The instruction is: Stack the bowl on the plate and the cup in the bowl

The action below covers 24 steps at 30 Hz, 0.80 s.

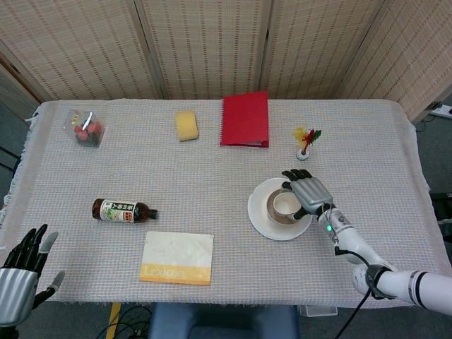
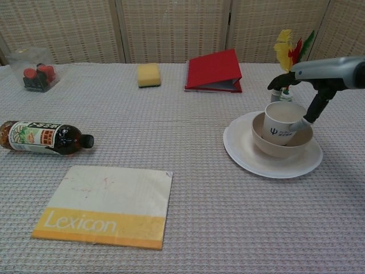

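A white plate (image 1: 260, 219) (image 2: 248, 162) lies right of the table's middle with a beige bowl (image 1: 270, 209) (image 2: 275, 148) on it. Inside the bowl stands a white cup (image 1: 286, 205) (image 2: 281, 121) with a dark logo, tilted slightly. My right hand (image 1: 309, 191) (image 2: 320, 73) reaches over the cup from the right and grips it, with the thumb on its right side and dark fingers behind its rim. Off the table's near left corner, my left hand (image 1: 22, 272) hangs with its fingers spread, holding nothing; it shows only in the head view.
A small vase of flowers (image 1: 306, 141) (image 2: 288, 52) stands just behind my right hand. A red folder (image 1: 244, 119) (image 2: 214, 69), yellow sponge (image 1: 186, 125) and bagged red items (image 1: 85, 128) line the far side. A bottle (image 1: 121, 210) and a Lexicon book (image 1: 176, 258) lie at the near left.
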Available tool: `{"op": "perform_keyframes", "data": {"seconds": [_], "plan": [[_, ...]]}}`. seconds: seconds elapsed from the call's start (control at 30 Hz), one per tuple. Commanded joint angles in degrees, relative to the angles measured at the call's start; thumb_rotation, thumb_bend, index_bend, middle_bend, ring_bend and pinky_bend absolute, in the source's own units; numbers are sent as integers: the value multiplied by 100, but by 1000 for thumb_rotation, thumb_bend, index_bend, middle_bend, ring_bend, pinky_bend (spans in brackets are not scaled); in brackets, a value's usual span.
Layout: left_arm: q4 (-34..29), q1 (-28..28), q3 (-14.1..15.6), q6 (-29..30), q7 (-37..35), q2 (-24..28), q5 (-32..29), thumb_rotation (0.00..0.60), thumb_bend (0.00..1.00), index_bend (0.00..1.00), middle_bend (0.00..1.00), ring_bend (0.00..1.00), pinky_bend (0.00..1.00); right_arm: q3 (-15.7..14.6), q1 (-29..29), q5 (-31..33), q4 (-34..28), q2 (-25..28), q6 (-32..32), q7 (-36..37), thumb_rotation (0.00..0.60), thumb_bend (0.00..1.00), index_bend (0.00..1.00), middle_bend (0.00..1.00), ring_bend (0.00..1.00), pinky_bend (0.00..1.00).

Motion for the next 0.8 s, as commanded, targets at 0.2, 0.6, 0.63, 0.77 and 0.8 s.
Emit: {"op": "perform_keyframes", "data": {"seconds": [0.2,0.6,0.63,0.77,0.8], "plan": [[0,7,2,13,9,0,6,600,314,0,0,0,259,-194,169,338,-26,-2,21,-216,600,175,338,20,0,0],[33,11,-22,27,100,-35,3,600,314,0,0,0,259,-142,131,124,-328,465,-236,326,600,137,0,0,0,0],[33,11,-20,23,102,-37,2,600,314,0,0,0,259,-133,102,55,-414,563,-218,372,600,136,0,0,0,0],[26,7,-26,10,117,-50,-13,600,314,0,0,0,259,-67,-131,-360,-900,1113,-46,660,600,132,0,0,0,0],[23,7,-27,8,120,-52,-15,600,314,0,0,0,259,-41,-224,-511,-1030,1256,17,780,600,127,0,0,0,0]]}}
